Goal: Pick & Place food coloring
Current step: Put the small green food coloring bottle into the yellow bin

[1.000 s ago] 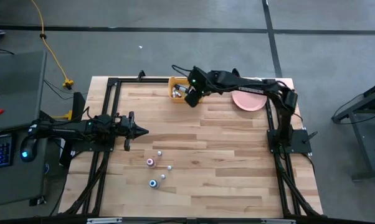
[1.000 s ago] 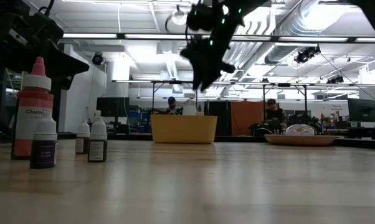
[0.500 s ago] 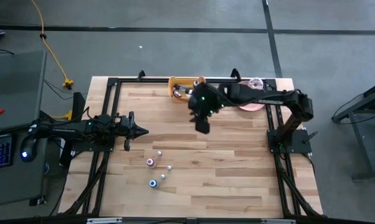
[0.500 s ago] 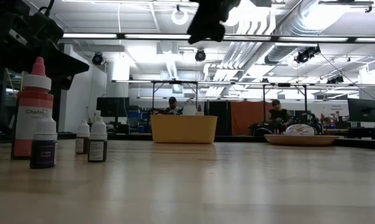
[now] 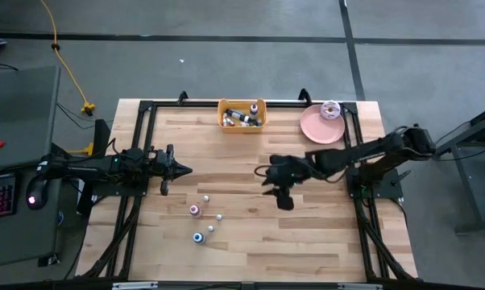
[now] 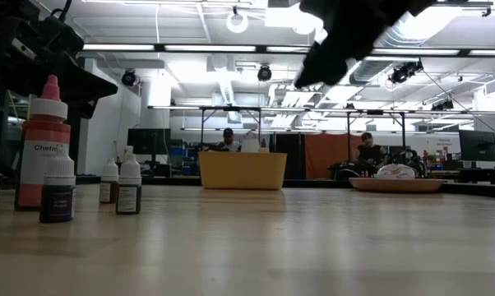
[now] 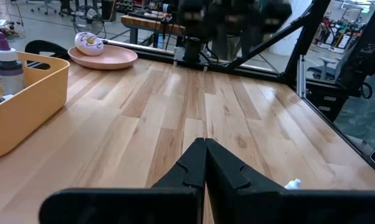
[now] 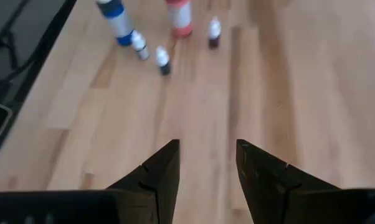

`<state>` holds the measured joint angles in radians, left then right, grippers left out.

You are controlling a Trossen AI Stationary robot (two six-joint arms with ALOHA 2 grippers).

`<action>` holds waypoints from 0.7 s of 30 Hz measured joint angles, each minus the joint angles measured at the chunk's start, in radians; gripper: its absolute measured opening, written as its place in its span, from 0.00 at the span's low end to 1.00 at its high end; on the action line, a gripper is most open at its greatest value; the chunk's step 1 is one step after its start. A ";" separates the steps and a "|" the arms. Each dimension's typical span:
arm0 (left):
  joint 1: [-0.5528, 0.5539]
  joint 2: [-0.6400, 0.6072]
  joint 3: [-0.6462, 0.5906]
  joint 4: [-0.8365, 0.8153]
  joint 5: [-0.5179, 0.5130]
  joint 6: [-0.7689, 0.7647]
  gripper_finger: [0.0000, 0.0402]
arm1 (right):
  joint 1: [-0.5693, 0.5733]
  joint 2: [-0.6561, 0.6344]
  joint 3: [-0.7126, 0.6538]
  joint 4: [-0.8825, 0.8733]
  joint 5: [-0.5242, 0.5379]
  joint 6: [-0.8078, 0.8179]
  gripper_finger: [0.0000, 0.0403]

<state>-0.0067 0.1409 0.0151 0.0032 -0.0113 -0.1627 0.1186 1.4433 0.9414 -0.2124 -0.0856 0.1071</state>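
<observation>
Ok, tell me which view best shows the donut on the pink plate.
The left wrist view: the frosted donut sits large and unblocked on the round pink plate. The high view shows it tiny; the low view only side-on, far off; the right wrist view misses it.

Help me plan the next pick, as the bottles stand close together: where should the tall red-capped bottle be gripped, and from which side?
Grip the tall red-capped bottle around its straight body, below the tapered cap, which would likely slip. It stands upright, so come down from above. The right hand is open and empty; small dropper bottles stand close by, so keep clear of them.
</observation>
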 joint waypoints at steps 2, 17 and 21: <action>0.000 0.000 0.000 0.000 0.000 0.000 0.00 | 0.015 0.002 -0.039 0.023 -0.009 0.050 0.36; 0.000 0.000 0.000 0.000 -0.002 0.000 0.00 | 0.047 0.306 0.372 -0.305 -0.010 0.028 0.35; 0.000 0.000 0.000 0.000 -0.002 0.000 0.00 | 0.047 0.428 0.566 -0.408 -0.047 -0.053 0.35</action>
<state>-0.0071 0.1406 0.0154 0.0032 -0.0135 -0.1624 0.1658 1.8715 1.5078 -0.6203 -0.1325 0.0537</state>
